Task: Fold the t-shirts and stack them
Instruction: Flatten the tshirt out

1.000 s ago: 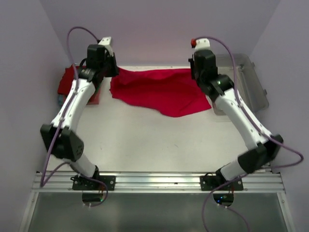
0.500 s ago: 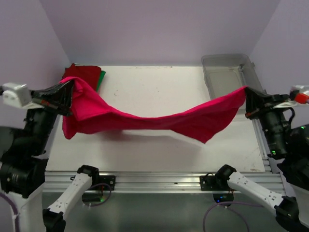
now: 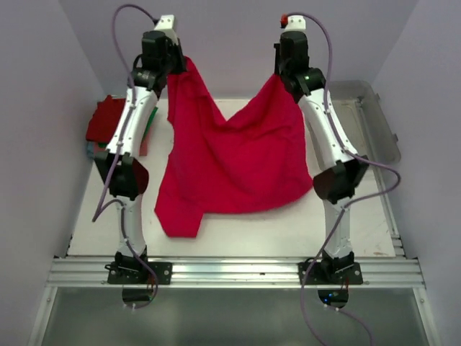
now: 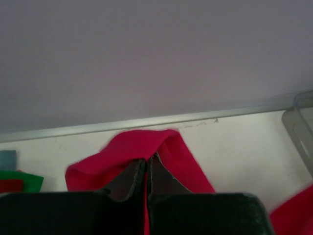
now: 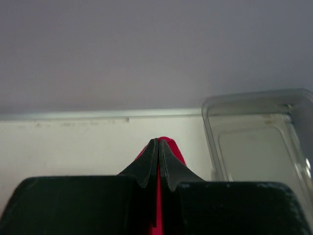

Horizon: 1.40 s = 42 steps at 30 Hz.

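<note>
A bright crimson-pink t-shirt [image 3: 234,162] hangs from both grippers high at the back, its lower part draping onto the white table. My left gripper [image 3: 178,63] is shut on its upper left corner; the cloth [image 4: 146,147] wraps over the closed tips in the left wrist view. My right gripper [image 3: 277,73] is shut on the upper right corner; red cloth [image 5: 168,145] shows just past the tips in the right wrist view. Folded dark red and green t-shirts [image 3: 106,121] lie stacked at the back left, their edge also in the left wrist view [image 4: 17,181]. No neck label shows.
A clear grey plastic bin [image 3: 374,122] stands at the back right, also in the right wrist view [image 5: 254,137]. The lilac back wall is close behind both grippers. Bare white table [image 3: 252,231] lies in front of the hanging shirt.
Both arms have swung from further forward to high at the back centre. The shirt went from stretched sideways to hanging down, its lower part resting on the table.
</note>
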Available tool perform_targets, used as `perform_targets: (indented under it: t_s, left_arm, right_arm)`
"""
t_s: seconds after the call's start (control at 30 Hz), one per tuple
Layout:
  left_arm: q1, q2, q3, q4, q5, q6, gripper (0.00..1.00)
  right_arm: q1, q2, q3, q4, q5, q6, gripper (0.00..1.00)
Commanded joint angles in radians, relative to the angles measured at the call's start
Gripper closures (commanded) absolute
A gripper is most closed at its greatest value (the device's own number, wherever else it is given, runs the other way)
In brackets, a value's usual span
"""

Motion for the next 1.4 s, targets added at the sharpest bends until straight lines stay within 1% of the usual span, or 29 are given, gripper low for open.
perform_targets:
  t_s: [0.0, 0.03, 0.07, 0.1, 0.13, 0.17, 0.2, 0.23, 0.27, 0.3, 0.33, 0.4, 0.43, 0.5, 0.53, 0.6, 0.63, 0.67, 0.73, 0.77, 0.8, 0.83, 0.87, 0.93, 0.97, 1.03, 1.1, 1.23, 1.37]
  left_arm:
    - [0.029, 0.028, 0.074, 0.192, 0.04, -0.007, 1.0]
    - [0.033, 0.03, 0.061, 0.207, 0.059, -0.005, 1.0]
    - [0.035, 0.039, 0.066, 0.209, 0.059, 0.012, 1.0]
    - [0.033, 0.031, 0.066, 0.203, 0.071, 0.017, 1.0]
    - [0.033, 0.007, -0.002, 0.216, 0.094, 0.028, 1.0]
    - [0.03, -0.092, -0.073, 0.289, 0.059, 0.06, 1.0]
    - [0.01, -0.16, -0.162, 0.342, 0.034, 0.075, 1.0]
    - [0.001, -0.305, -0.342, 0.394, 0.024, 0.095, 1.0]
    - [-0.025, -0.378, -0.436, 0.498, -0.025, 0.109, 1.0]
    - [-0.045, -0.447, -0.527, 0.54, -0.042, 0.115, 1.0]
    - [-0.062, -0.57, -0.695, 0.618, -0.096, 0.115, 1.0]
    - [-0.12, -0.677, -0.87, 0.663, -0.154, 0.117, 1.0]
    - [-0.134, -0.763, -1.019, 0.66, -0.164, 0.071, 1.0]
    - [-0.142, -0.847, -1.171, 0.649, -0.164, 0.023, 1.0]
    - [-0.145, -0.918, -1.309, 0.646, -0.167, -0.009, 1.0]
    - [-0.149, -0.973, -1.452, 0.596, -0.203, -0.029, 1.0]
    - [-0.157, -1.001, -1.465, 0.565, -0.234, -0.066, 1.0]
    - [-0.16, -1.004, -1.466, 0.457, -0.249, -0.092, 1.0]
    - [-0.162, -0.998, -1.451, 0.345, -0.282, -0.167, 1.0]
    - [-0.162, -0.994, -1.442, 0.222, -0.3, -0.188, 1.0]
    - [-0.16, -0.99, -1.437, 0.17, -0.3, -0.207, 1.0]
    - [-0.161, -0.981, -1.427, 0.063, -0.302, -0.254, 1.0]
    - [-0.162, -0.986, -1.428, 0.019, -0.293, -0.273, 1.0]
    - [-0.162, -1.013, -1.433, -0.05, -0.274, -0.32, 1.0]
    - [-0.162, -1.029, -1.436, -0.097, -0.227, -0.333, 1.0]
    - [-0.162, -1.081, -1.439, -0.162, -0.147, -0.35, 1.0]
    - [-0.162, -1.119, -1.419, -0.225, -0.103, -0.362, 1.0]
    - [-0.162, -1.167, -1.385, -0.422, 0.023, -0.406, 1.0]
    - [-0.162, -1.227, -1.422, -0.515, 0.152, -0.454, 1.0]
  right_arm:
    - [-0.058, 0.247, 0.409, -0.034, -0.047, -0.002, 1.0]
    - [-0.072, 0.206, 0.293, 0.059, -0.059, 0.024, 1.0]
    - [-0.07, 0.143, 0.177, 0.239, -0.06, 0.023, 1.0]
    - [-0.067, 0.083, -0.048, 0.318, -0.04, 0.026, 1.0]
    - [-0.043, -0.072, -0.176, 0.41, -0.027, -0.004, 1.0]
    - [-0.021, -0.15, -0.303, 0.601, -0.009, -0.041, 1.0]
    - [0.008, -0.22, -0.511, 0.694, 0.017, -0.095, 1.0]
    - [0.07, -0.362, -0.592, 0.756, 0.049, -0.188, 1.0]
    - [0.103, -0.424, -0.739, 0.847, 0.072, -0.224, 1.0]
    - [0.15, -0.501, -0.815, 0.885, 0.077, -0.245, 1.0]
    - [0.17, -0.608, -0.872, 0.896, 0.062, -0.253, 1.0]
    - [0.236, -0.701, -1.011, 0.87, 0.088, -0.272, 1.0]
    - [0.246, -0.733, -1.048, 0.842, 0.098, -0.261, 1.0]
    - [0.261, -0.81, -1.128, 0.694, 0.114, -0.223, 1.0]
    - [0.26, -0.83, -1.154, 0.645, 0.127, -0.18, 1.0]
    - [0.263, -0.89, -1.235, 0.513, 0.146, -0.132, 1.0]
    - [0.261, -0.907, -1.263, 0.482, 0.152, -0.118, 1.0]
    - [0.263, -0.92, -1.288, 0.409, 0.16, -0.105, 1.0]
    - [0.263, -0.953, -1.343, 0.33, 0.18, -0.038, 1.0]
    - [0.263, -0.962, -1.367, 0.237, 0.184, -0.011, 1.0]
    - [0.261, -0.976, -1.381, 0.197, 0.166, 0.016, 1.0]
    - [0.261, -0.977, -1.386, 0.149, 0.157, 0.068, 1.0]
    - [0.261, -0.977, -1.391, 0.053, 0.152, 0.098, 1.0]
    - [0.263, -0.97, -1.366, -0.055, 0.134, 0.182, 1.0]
    - [0.261, -0.967, -1.349, -0.139, 0.132, 0.202, 1.0]
    - [0.263, -0.96, -1.326, -0.22, 0.119, 0.268, 1.0]
    - [0.263, -0.948, -1.273, -0.348, 0.105, 0.331, 1.0]
    - [0.261, -0.873, -1.162, -0.651, 0.031, 0.415, 1.0]
    - [0.261, -0.835, -1.104, -0.819, -0.038, 0.468, 1.0]
